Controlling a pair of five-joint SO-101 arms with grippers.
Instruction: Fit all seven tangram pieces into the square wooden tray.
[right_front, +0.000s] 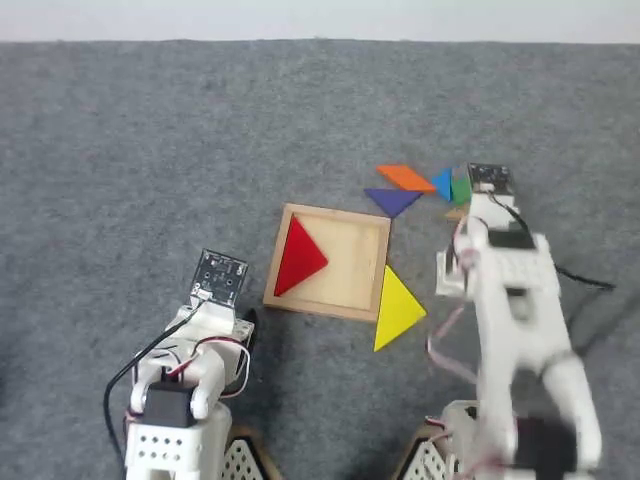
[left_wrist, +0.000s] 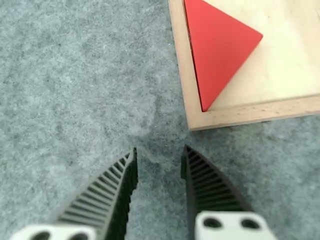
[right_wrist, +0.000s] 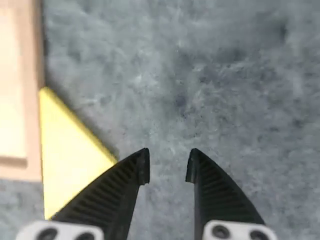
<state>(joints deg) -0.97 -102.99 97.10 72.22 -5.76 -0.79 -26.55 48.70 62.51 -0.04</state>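
Tray (right_front: 350, 262) sits mid-frame, red triangle (right_front: 297, 257) inside at its left, yellow triangle (right_front: 397, 307) just beside its right rim. The orange (right_front: 404, 177), purple (right_front: 392, 200), blue (right_front: 442, 184) and green (right_front: 461, 188) pieces lie upper right. Left gripper (left_wrist: 160, 150) hangs parted and empty near the tray's lower-left corner; right gripper (right_wrist: 168, 151) gapes empty by the yellow triangle.

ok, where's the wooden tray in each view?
High view: wooden tray mid-table, red triangle inside, yellow triangle beside its rim.
Left wrist view: tray corner past the left gripper, holding the red triangle.
Right wrist view: tray rim beside the yellow triangle.
Shared landmark: grey mat under it.
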